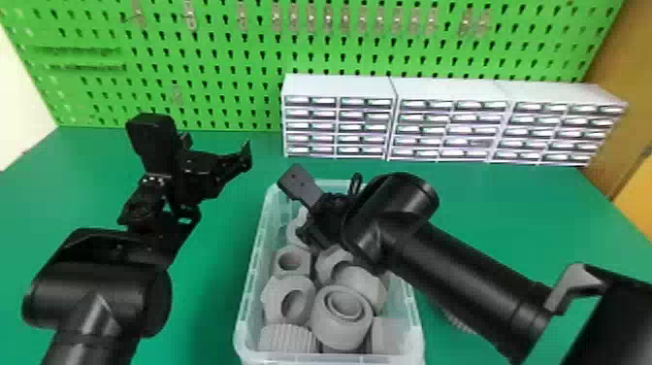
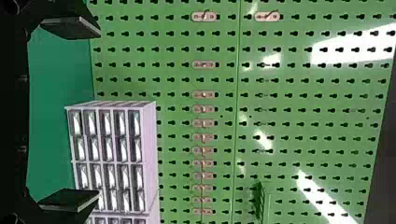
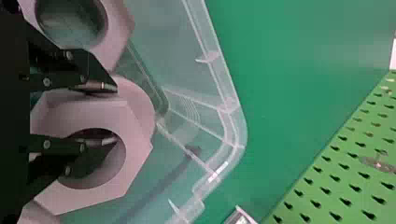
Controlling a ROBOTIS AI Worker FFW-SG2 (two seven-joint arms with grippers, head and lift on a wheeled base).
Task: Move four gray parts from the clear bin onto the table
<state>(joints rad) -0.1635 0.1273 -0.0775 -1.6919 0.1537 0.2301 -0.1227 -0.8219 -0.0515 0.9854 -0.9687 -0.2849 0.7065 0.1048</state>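
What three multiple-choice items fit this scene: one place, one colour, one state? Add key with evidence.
1. Where is the right end effector?
A) Above the drawer cabinets
B) At the gray parts in the clear bin
C) Left of the bin

2. What colour is the pegboard behind the table?
A) Green
B) White
C) Red

3. What state is the left end effector in?
A) Shut on a gray part
B) Shut, empty
C) Open, empty

Key:
1: B, the right wrist view has it right at a gray part inside the bin.
2: A, the board shows green in the head view.
3: C, its fingers stand wide apart with nothing held between them.
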